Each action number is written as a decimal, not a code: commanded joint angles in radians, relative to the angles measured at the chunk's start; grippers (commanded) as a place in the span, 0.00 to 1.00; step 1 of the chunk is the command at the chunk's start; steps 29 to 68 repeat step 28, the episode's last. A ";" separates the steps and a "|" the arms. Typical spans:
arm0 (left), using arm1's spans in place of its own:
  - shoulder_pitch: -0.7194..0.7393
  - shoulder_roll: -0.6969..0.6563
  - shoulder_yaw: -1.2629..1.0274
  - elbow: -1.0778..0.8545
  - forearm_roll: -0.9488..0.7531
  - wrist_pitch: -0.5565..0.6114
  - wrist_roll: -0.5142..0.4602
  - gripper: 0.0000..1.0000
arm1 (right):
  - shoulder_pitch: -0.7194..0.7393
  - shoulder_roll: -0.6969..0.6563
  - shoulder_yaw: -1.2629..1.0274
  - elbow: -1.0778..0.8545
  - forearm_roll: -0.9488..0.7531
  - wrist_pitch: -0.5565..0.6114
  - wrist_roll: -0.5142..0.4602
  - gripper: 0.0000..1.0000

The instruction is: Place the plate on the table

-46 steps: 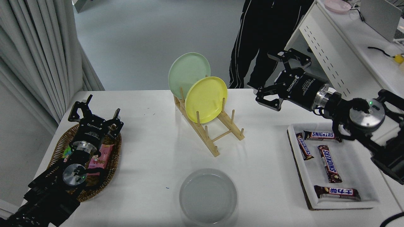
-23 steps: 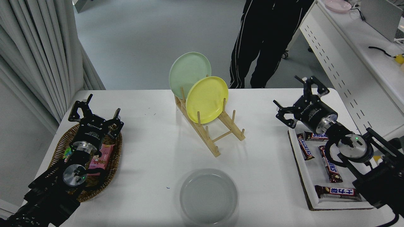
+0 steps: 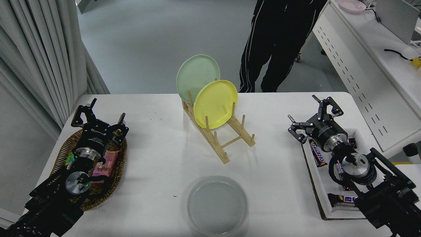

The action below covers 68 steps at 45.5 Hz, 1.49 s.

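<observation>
The pale grey-white plate (image 3: 217, 205) lies flat on the white table (image 3: 158, 158) near its front edge, in the middle. My right gripper (image 3: 312, 115) is open and empty, low over the table's right side above the tray's far end, well away from the plate. My left gripper (image 3: 98, 115) is open and parked over the wicker basket at the lower left.
A wooden rack (image 3: 218, 138) holds a yellow plate (image 3: 215, 103) and a mint-green plate (image 3: 197, 77) upright. A white tray (image 3: 317, 187) with Snickers bars lies at the right. A wicker basket (image 3: 62, 154) with snacks is at the left. A person (image 3: 279, 42) stands behind the table.
My right arm has pulled back toward me and down, from high near the table's far right edge to low over the tray's far end. The plate and left arm have not moved.
</observation>
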 commanded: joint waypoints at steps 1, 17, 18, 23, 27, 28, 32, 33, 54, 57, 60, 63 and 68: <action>0.000 0.000 0.000 0.000 0.000 0.000 0.001 1.00 | 0.006 0.042 0.022 -0.042 0.000 0.017 0.016 1.00; 0.000 0.000 -0.001 0.000 0.000 0.000 0.000 1.00 | -0.003 0.054 0.020 -0.042 0.052 0.040 0.033 1.00; 0.000 0.000 0.000 -0.001 0.000 0.000 0.000 1.00 | -0.003 0.056 0.020 -0.042 0.052 0.040 0.031 1.00; 0.000 0.000 0.000 0.000 0.000 0.000 0.000 1.00 | -0.002 0.058 0.020 -0.042 0.052 0.040 0.031 1.00; 0.000 0.000 0.000 -0.001 0.000 0.000 0.001 1.00 | -0.003 0.058 0.014 -0.041 0.052 0.040 0.033 1.00; 0.000 0.000 -0.001 0.000 0.000 0.000 0.000 1.00 | -0.003 0.058 0.013 -0.038 0.052 0.039 0.033 1.00; 0.000 0.000 -0.001 0.000 0.000 0.000 0.000 1.00 | -0.003 0.058 0.013 -0.038 0.052 0.039 0.033 1.00; 0.000 0.000 -0.001 0.000 0.000 0.000 0.000 1.00 | -0.003 0.058 0.013 -0.038 0.052 0.039 0.033 1.00; 0.000 0.000 -0.001 0.000 0.000 0.000 0.000 1.00 | -0.003 0.058 0.013 -0.038 0.052 0.039 0.033 1.00; 0.000 0.000 -0.001 0.000 0.000 0.000 0.000 1.00 | -0.003 0.058 0.013 -0.038 0.052 0.039 0.033 1.00; 0.000 0.000 -0.001 0.000 0.000 0.000 0.000 1.00 | -0.003 0.058 0.013 -0.038 0.052 0.039 0.033 1.00; 0.000 0.000 -0.001 0.000 0.000 0.000 0.000 1.00 | -0.003 0.058 0.013 -0.038 0.052 0.039 0.033 1.00; 0.000 0.000 -0.001 0.000 0.000 0.000 0.000 1.00 | -0.003 0.058 0.013 -0.038 0.052 0.039 0.033 1.00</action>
